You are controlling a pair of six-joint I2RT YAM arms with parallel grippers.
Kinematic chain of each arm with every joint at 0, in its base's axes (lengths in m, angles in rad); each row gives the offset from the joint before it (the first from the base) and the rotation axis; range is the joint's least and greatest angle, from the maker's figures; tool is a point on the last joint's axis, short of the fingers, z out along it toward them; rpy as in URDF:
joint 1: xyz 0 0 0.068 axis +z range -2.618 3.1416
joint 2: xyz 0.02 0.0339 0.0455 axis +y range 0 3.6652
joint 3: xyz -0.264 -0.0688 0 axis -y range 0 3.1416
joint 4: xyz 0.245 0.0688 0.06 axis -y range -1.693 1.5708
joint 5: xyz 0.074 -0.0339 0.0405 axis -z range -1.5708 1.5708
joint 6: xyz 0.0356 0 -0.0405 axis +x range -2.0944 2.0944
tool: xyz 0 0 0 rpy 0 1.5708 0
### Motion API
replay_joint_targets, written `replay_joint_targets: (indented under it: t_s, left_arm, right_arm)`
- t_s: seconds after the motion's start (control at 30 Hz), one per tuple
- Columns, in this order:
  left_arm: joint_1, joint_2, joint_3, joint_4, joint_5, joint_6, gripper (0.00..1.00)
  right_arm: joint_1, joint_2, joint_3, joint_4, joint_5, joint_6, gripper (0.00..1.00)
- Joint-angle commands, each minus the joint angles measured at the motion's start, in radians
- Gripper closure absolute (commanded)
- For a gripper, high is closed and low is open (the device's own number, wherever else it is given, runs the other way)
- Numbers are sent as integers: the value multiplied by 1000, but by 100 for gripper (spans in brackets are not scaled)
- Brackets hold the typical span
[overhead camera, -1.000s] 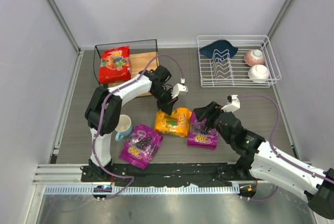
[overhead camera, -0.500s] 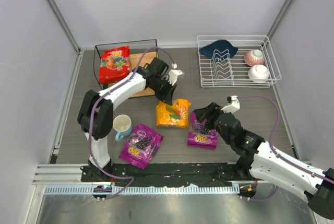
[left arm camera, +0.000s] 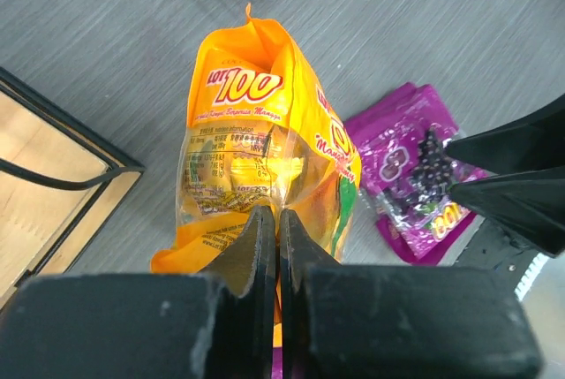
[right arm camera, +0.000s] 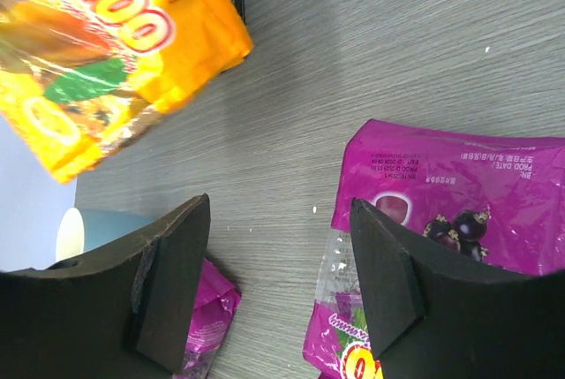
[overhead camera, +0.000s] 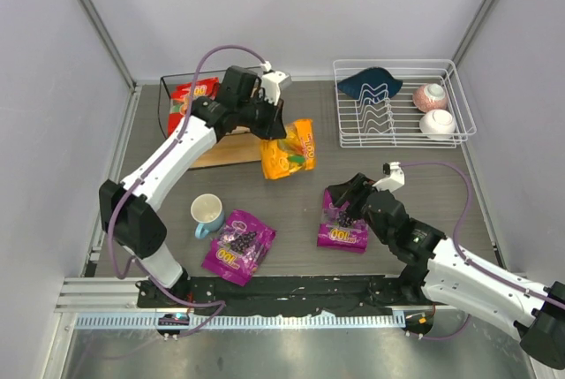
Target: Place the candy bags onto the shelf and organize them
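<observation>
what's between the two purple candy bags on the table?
Nothing; the top view shows bare grey tabletop between the left purple bag and the right purple bag. The mug sits left of both, outside that stretch.

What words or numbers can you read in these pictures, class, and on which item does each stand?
"LOT 100": orange bag, in red and white lettering.
"100": right purple bag.
"100": left purple bag.
Fine print on the orange bag and the right purple bag: too small to read.
</observation>
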Motion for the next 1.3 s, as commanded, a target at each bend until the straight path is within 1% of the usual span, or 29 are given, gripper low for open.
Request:
replay_joint_targets:
  t_s: [0.0, 0.07, 0.17, 0.23, 0.27, 0.33, 0.37, 0.43, 0.47, 0.5, 0.57, 0.6, 0.73, 0.83, 0.97, 1.07, 1.27]
  left_arm:
    - [8, -111, 141, 60, 45, -66, 100]
    - [21, -125, 193, 61, 56, -85, 100]
    - [81, -147, 239, 103, 94, -179, 100]
    - [146, -159, 261, 159, 115, -230, 100]
    - [188, -160, 268, 189, 114, -249, 100]
    - [234, -162, 282, 213, 96, -301, 100]
    - [288, -162, 285, 241, 86, -325, 100]
    - [343, -162, 275, 268, 73, -413, 100]
    - [401, -162, 270, 297, 65, -443, 100]
    - [428, -160, 262, 310, 66, -510, 100]
    - [492, -160, 224, 351, 72, -574, 100]
    - [505, -163, 206, 365, 73, -621, 100]
    - [519, -188, 80, 430, 68, -672, 100]
    - [519, -196, 38, 454, 62, -710, 100]
    - [519, -208, -29, 511, 91, -787, 100]
    - [517, -211, -54, 519, 88, -825, 100]
    - [508, -199, -80, 514, 24, -928, 100]
  right_arm:
    - [5, 3, 1, 50, 34, 13, 30]
    - [5, 3, -1, 50, 35, 15, 30]
    - [5, 6, -2, 56, 35, 15, 30]
    - [5, 7, -2, 58, 37, 16, 30]
    - [5, 10, -2, 61, 34, 16, 30]
    - [5, 15, -2, 69, 31, 18, 30]
    - [4, 18, -2, 70, 29, 16, 30]
    - [4, 26, -1, 76, 26, 16, 30]
    - [5, 30, -1, 79, 28, 16, 30]
    - [5, 36, -1, 84, 26, 15, 30]
    - [4, 43, -1, 84, 26, 16, 30]
    - [5, 46, -1, 86, 23, 15, 30]
    - [4, 56, 1, 84, 24, 15, 30]
    - [5, 58, -1, 86, 26, 13, 30]
    - [4, 58, -4, 84, 28, 19, 30]
    - [4, 61, -4, 86, 29, 19, 30]
    - [4, 75, 8, 86, 28, 16, 30]
